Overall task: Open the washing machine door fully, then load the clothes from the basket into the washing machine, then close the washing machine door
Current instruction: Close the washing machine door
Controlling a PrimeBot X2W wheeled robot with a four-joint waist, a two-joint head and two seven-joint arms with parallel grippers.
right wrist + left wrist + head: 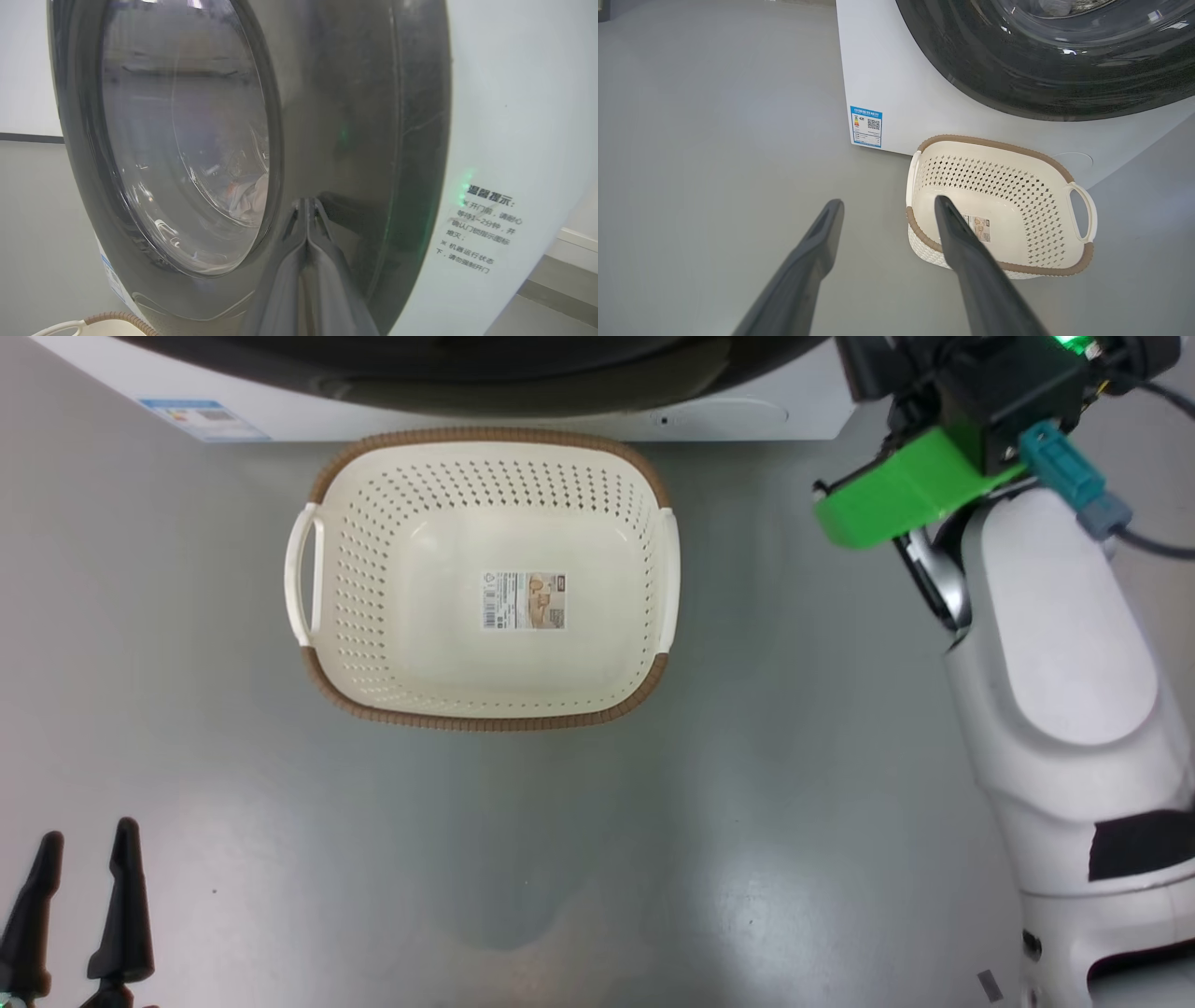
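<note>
the right tool, pressed together, meets the glossy black ring of the round glass door, likely stiff and slick, best pushed at its rim; the left tool hangs spread.

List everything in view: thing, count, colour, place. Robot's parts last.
Perforated plastic basket: one, cream-white with brown rim, on the floor before the washer.
Label sticker: one, pale, on the basket's bottom.
Front-loading washing machine: one, white, behind the basket.
Round glass door: one, glossy black ring, on the machine's front.
Cloth: a bundle, whitish with orange, behind the door glass.
Energy label: one, blue, machine's lower corner.
Floor: one, grey, under the basket.
Left hand: one, dark fingers, open, head view's lower left.
Right hand: one, dark fingers, shut, at the door's black ring.
</note>
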